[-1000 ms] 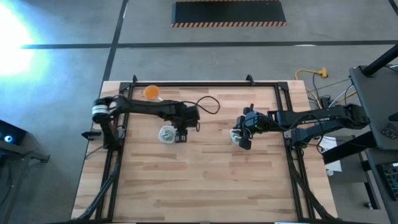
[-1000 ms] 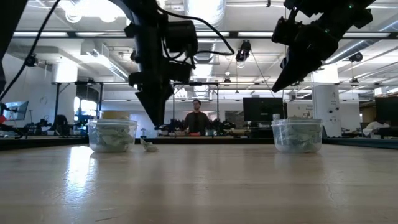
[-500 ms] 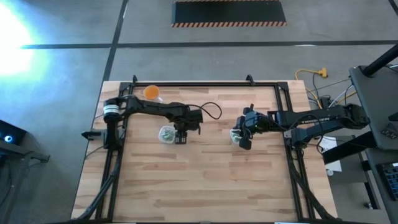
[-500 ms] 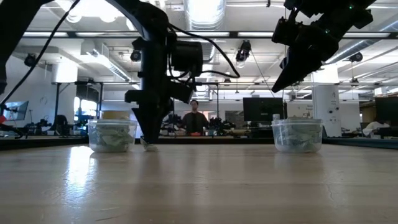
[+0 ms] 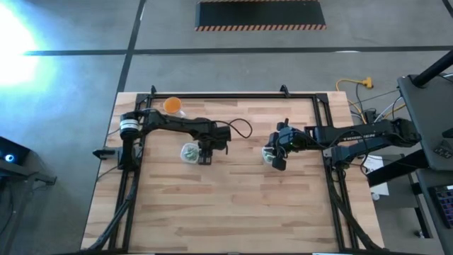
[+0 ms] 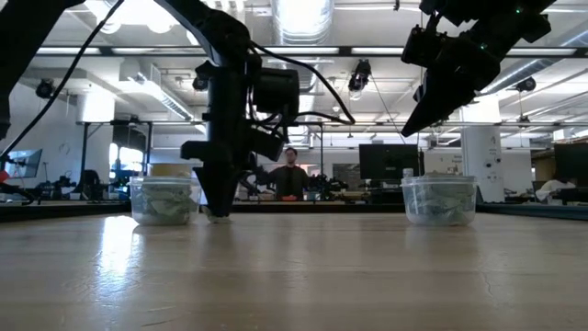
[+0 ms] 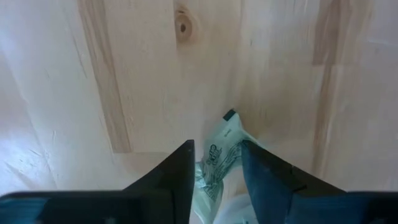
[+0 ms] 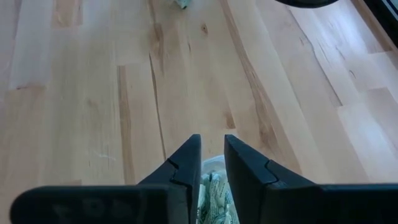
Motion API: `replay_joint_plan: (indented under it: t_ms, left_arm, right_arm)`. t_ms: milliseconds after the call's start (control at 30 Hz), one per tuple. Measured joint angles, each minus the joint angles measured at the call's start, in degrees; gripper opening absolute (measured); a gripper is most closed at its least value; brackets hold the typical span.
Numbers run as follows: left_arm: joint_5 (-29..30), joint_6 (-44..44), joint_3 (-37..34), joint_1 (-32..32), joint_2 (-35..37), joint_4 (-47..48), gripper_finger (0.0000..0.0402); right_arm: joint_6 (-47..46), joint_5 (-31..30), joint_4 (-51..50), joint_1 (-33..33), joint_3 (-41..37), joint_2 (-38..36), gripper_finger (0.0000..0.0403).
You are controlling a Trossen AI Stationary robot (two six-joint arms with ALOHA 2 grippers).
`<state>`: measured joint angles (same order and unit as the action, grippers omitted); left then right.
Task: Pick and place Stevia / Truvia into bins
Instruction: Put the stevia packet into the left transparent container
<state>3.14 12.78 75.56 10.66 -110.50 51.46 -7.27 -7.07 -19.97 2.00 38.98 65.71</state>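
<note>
Lettering on sachet between left gripper jaws unreadable.

Two dark, near-black jointed arms, left arm and right arm, each built of slim tube sections with bulkier blocks at the wrist. Pale silver band on left arm near its base; thin black cable looped loose off the wrist block; faint white lettering along right arm's forearm section. Matte dark flat wedge-shaped fingers, narrowing toward squared tips.
</note>
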Motion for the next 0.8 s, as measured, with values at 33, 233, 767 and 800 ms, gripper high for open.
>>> replay_joint_plan:
  t_ms: [33,233,767,800]
  left_arm:
    - [0.0,0.0,-0.1,0.0,0.0,-0.02,0.0108]
    - [1.41,0.0,-0.21,0.0,0.0,0.0,0.006]
    - [2.4,-0.07,2.04,-0.26,0.3,-2.34,0.0001]
    - [2.38,-0.07,2.16,-0.36,0.57,-2.83,0.0]
  right_arm:
    - [0.0,0.01,0.0,0.0,0.0,0.0,0.0062]
    - [0.0,0.01,0.22,0.0,-0.01,0.0,0.0061]
    - [0.02,0.01,0.75,0.0,-0.02,0.0,0.0059]
    - [0.02,0.01,0.75,0.0,-0.02,0.0,0.0059]
